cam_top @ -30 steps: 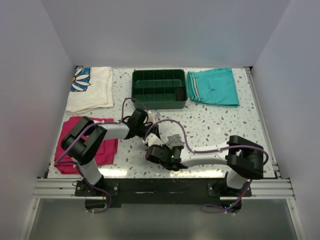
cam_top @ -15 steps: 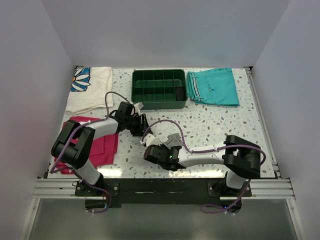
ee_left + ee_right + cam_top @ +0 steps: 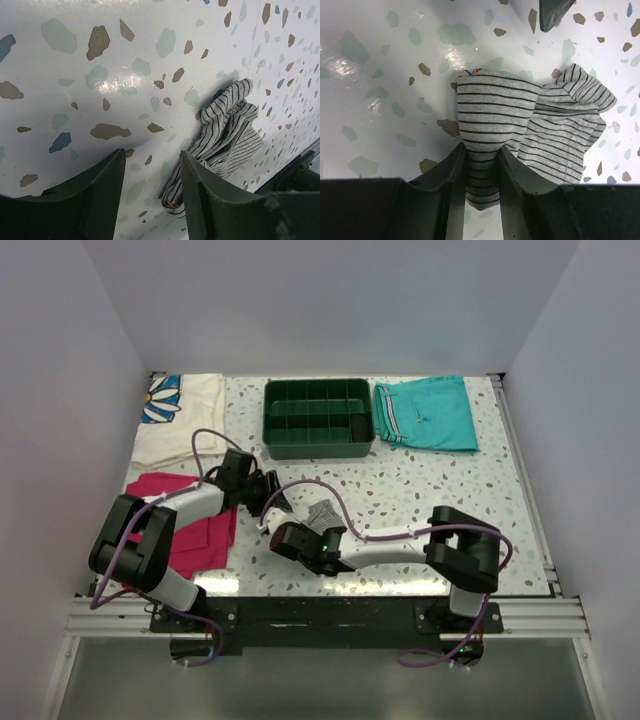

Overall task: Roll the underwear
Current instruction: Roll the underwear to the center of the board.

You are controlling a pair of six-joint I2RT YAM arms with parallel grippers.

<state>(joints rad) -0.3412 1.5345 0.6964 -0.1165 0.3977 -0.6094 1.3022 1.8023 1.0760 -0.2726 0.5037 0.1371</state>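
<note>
1. The terrazzo table carries all items. Along its far edge lie, from left to right, a white cloth with a flower print, a green compartment tray and folded teal shorts. A magenta cloth lies at the near left, partly covered by the left arm.

2. The underwear lies bunched on bare table in the near middle. It is well apart from the tray and the shorts, and it lies between the two wrists.

3. Right gripper: the fingers are closed on a narrow fold of the underwear. The remaining cloth spreads in loose folds to the far right of the fingers.

4. Left gripper: the fingers stand apart with bare table and an edge of the underwear between them, and it holds nothing. One finger is just beside the near edge of the underwear, where a spot of reddish trim shows.

5. Obstruction: in the top view, the right wrist covers the near part of the garment.
</note>
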